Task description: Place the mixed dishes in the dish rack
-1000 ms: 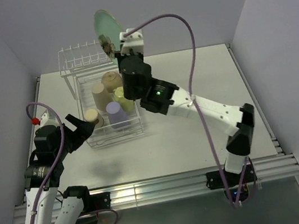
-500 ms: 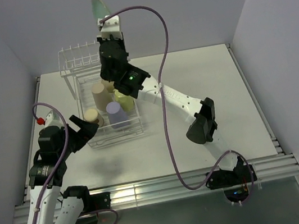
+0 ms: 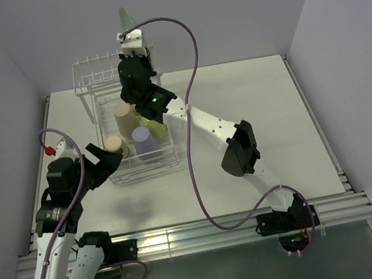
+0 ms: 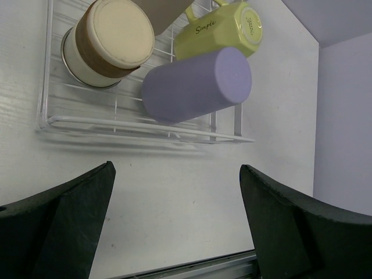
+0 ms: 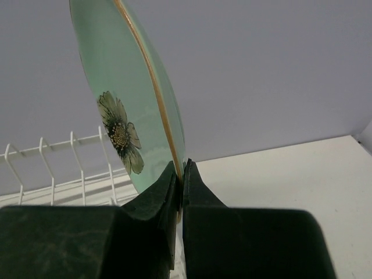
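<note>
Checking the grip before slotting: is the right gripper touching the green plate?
Touching. The right wrist view shows the right gripper pinching the green plate by its rim.

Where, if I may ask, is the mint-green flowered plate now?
The plate is clamped edgewise in the right gripper, raised over the white wire rack's prongs, rear-left.

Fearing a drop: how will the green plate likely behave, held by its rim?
The mint-green plate looks stiff and glossy, so probably slippery. The right gripper pinches only its rim, so it may swivel. It might chip on the dish rack.
</note>
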Robot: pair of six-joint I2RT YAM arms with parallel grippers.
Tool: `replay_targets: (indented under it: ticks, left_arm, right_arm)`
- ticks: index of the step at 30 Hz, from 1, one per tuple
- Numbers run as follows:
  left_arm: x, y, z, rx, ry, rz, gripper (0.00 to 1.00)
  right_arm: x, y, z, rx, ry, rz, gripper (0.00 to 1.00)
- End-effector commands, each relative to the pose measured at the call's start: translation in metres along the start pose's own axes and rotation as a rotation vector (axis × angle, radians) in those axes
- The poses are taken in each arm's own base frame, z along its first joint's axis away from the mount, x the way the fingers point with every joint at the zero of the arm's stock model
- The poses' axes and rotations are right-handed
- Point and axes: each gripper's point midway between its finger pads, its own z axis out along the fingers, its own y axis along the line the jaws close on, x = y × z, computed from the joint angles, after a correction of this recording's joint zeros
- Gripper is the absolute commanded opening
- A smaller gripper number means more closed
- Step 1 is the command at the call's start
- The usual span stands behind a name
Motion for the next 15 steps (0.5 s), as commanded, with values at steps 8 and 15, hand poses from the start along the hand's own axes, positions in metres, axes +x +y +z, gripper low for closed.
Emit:
replay_targets:
  ticks: [8, 15]
  left_arm:
    - [-0.018, -0.018, -0.009, 0.056, -0.060, 0.022, 0.95]
    - [-0.019, -0.017, -0.012, 0.053, -0.067, 0.028, 0.95]
  right_arm:
    - [-0.040, -0.001, -0.003, 0.016, -0.071, 0.243, 0.00]
    - [-0.025, 0.008, -0.007, 0.048, -0.073, 0.230, 0.00]
